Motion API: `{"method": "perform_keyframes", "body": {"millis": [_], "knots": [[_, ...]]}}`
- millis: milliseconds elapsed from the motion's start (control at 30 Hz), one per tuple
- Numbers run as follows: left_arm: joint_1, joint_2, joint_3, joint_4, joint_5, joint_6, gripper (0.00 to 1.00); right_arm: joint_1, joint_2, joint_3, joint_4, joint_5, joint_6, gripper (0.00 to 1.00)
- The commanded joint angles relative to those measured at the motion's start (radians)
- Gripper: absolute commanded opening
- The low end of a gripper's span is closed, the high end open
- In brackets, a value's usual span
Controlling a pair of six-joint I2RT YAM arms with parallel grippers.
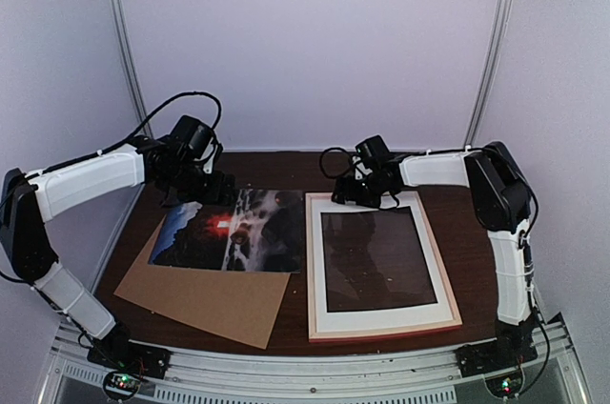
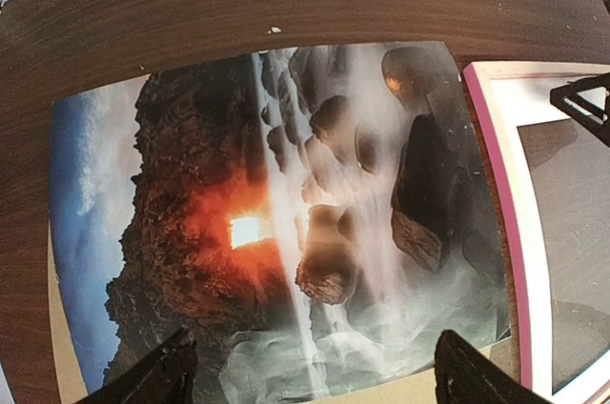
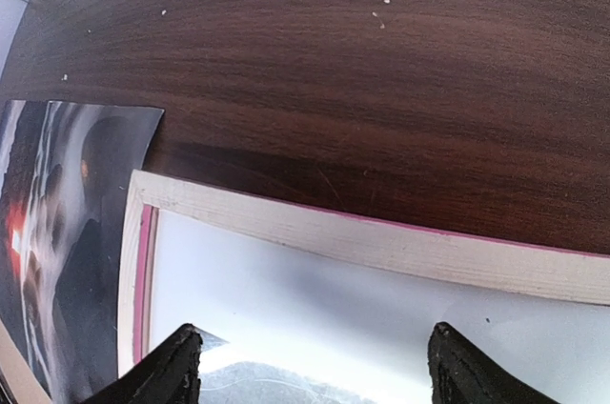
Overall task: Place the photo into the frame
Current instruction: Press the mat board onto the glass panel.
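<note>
Left gripper (image 2: 319, 380), jaws wide and empty, hovers over the dark rectangular photo (image 2: 315, 223), likely to lift it. Right gripper (image 3: 310, 366), equally wide, hangs above the pink-rimmed frame (image 3: 381, 244).

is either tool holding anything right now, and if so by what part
Nothing is held. The left tool hangs open over the photo, and the right tool hangs open over the far end of the frame.
</note>
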State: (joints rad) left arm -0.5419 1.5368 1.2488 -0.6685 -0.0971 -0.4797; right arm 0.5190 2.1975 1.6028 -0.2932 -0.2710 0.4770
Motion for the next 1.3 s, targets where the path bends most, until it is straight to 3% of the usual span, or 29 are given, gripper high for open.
{"method": "perform_keyframes", "body": {"millis": [0, 633, 833, 1267], "knots": [[0.012, -0.031, -0.016, -0.005, -0.023, 0.015, 0.87, -0.008, 0.0, -0.027, -0.014, 0.017, -0.002, 0.82], [0.023, -0.032, -0.025, -0.005, -0.028, 0.018, 0.89, -0.118, -0.175, -0.124, 0.0, -0.039, 0.004, 0.83], [0.024, -0.03, -0.026, -0.005, -0.029, 0.018, 0.9, -0.172, -0.182, -0.158, -0.003, -0.048, -0.011, 0.83], [0.034, -0.023, -0.038, -0.005, -0.039, 0.018, 0.91, -0.143, -0.141, -0.134, 0.013, -0.111, -0.001, 0.82]]}}
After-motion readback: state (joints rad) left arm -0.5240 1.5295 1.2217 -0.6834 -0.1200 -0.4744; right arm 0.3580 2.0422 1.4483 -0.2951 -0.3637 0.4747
